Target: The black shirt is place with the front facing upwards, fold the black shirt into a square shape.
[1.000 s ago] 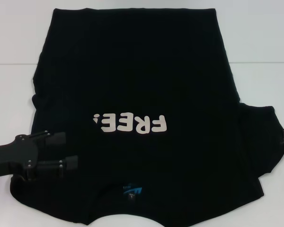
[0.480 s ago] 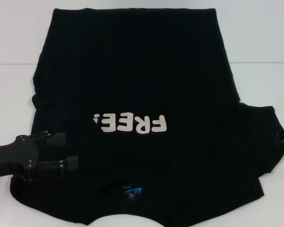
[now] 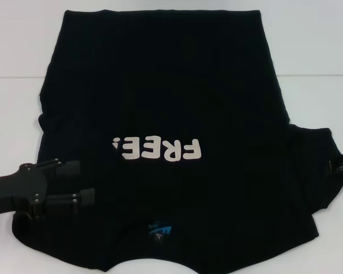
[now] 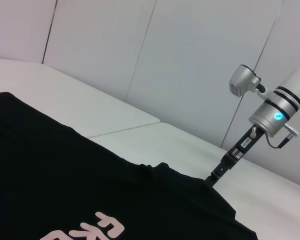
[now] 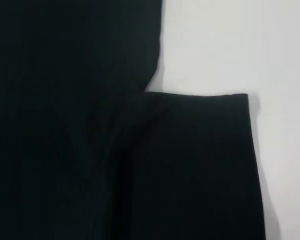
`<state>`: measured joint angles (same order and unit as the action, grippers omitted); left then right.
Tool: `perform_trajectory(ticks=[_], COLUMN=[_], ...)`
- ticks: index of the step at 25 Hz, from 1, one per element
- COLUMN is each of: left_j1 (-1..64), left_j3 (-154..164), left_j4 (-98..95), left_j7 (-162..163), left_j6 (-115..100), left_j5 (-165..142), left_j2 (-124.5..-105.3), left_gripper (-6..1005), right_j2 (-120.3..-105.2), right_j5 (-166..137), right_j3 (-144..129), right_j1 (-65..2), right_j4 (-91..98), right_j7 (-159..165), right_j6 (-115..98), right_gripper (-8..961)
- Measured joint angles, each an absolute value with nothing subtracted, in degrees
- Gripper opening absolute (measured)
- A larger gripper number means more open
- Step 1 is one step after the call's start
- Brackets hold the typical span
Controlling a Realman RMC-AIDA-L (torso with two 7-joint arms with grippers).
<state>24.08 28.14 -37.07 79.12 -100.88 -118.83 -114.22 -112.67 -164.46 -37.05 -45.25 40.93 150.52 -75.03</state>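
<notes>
The black shirt [image 3: 160, 103] lies flat on the white table [image 3: 314, 51], print up. The left gripper [image 3: 74, 181] is spread over its left shoulder; the right gripper [image 3: 342, 165], its state perhaps unreadable, meets the right sleeve.

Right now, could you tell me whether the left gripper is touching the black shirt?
Cannot tell. In the head view the left gripper overlaps the black shirt, fingers spread, but no view shows contact or gap.

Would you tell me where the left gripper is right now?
In the head view, the left gripper sits low on the robot's left, open over the black shirt, left of the white lettering.
</notes>
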Motion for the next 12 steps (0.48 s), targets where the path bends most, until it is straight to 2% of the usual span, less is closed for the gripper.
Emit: perform_trajectory(ticks=[12], left_j1=[24.2], left_j3=[28.2], left_j4=[-37.1], left_j7=[79.2], left_j6=[-100.9], left_j5=[-118.8], left_j2=[-114.26], left_gripper=[917], right_j2=[-112.6], right_j5=[-164.8], right_j3=[-37.1], right_j1=[-45.2], right_j4=[40.8], right_j7=[150.6], right_j6=[-74.8], right_gripper=[756])
